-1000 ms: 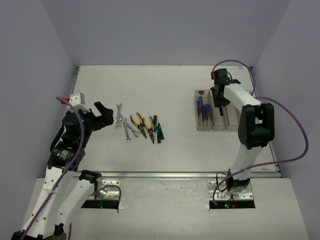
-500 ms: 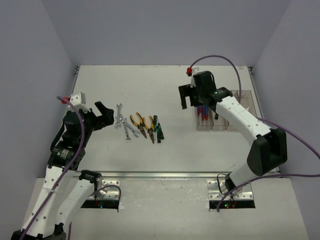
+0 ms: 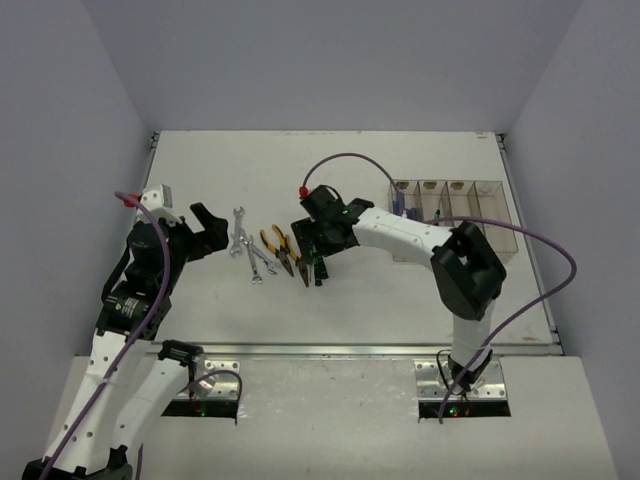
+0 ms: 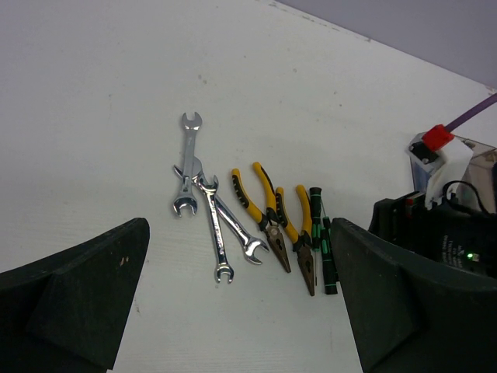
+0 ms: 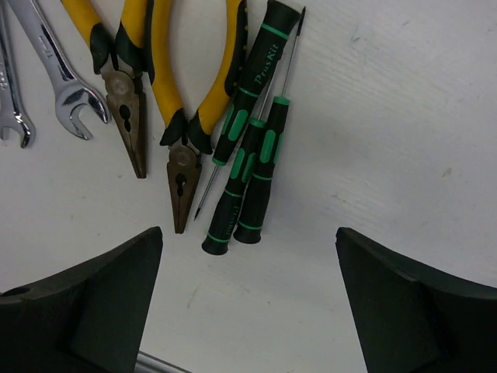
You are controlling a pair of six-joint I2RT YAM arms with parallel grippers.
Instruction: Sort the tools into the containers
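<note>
**A:** What's on the table?

**B:** A row of clear bins sits at the far right, partly hidden behind the right arm. The tools lie loose in a line left of the middle, well apart from the bins.

**A:** And the claws?

**B:** The left claw is spread wide and holds nothing, just left of the tools. The right claw is wide open too and empty, hanging over the right end of the line.

**A:** Which tools are they?

**B:** From the left there are three silver wrenches crossing one another. Next are two yellow-handled pliers, noses toward the near edge. Last are the black-and-green screwdrivers, lying side by side against the pliers, under the right claw.
</note>
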